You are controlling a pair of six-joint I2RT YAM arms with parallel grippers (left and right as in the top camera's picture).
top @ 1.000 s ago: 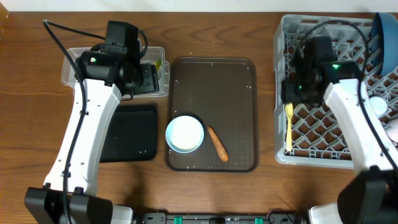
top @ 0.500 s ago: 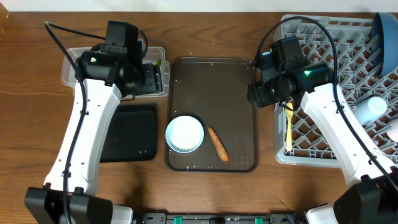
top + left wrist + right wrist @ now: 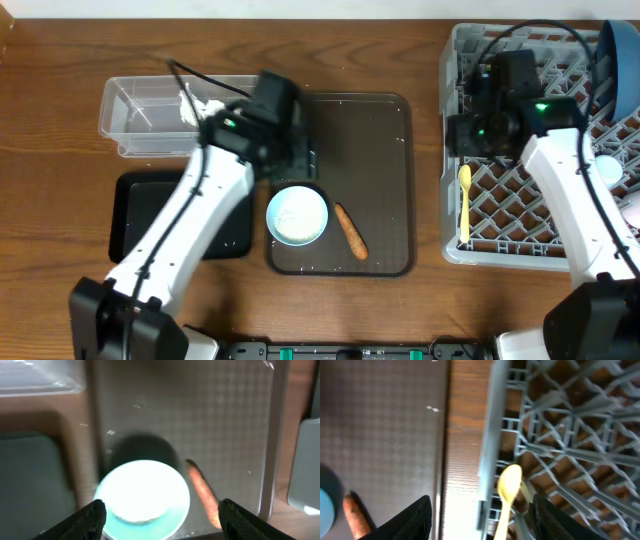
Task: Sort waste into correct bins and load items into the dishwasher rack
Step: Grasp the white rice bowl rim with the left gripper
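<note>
Hovering over the tray [image 3: 370,130], left gripper [image 3: 162,520] wide open, empty, lined up on white bowl [image 3: 142,492], likely for pickup; right gripper [image 3: 480,520], off tray's right edge, open, empty above spoon [image 3: 509,487].

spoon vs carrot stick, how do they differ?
Colour: the spoon is pale yellow, the carrot stick orange.
Place: the spoon lies in the rack, the carrot stick on the brown tray beside the bowl.
Pose: the spoon runs along the rack's left edge, the carrot stick lies diagonally.
Shared: both long and slim, neither held.
</note>
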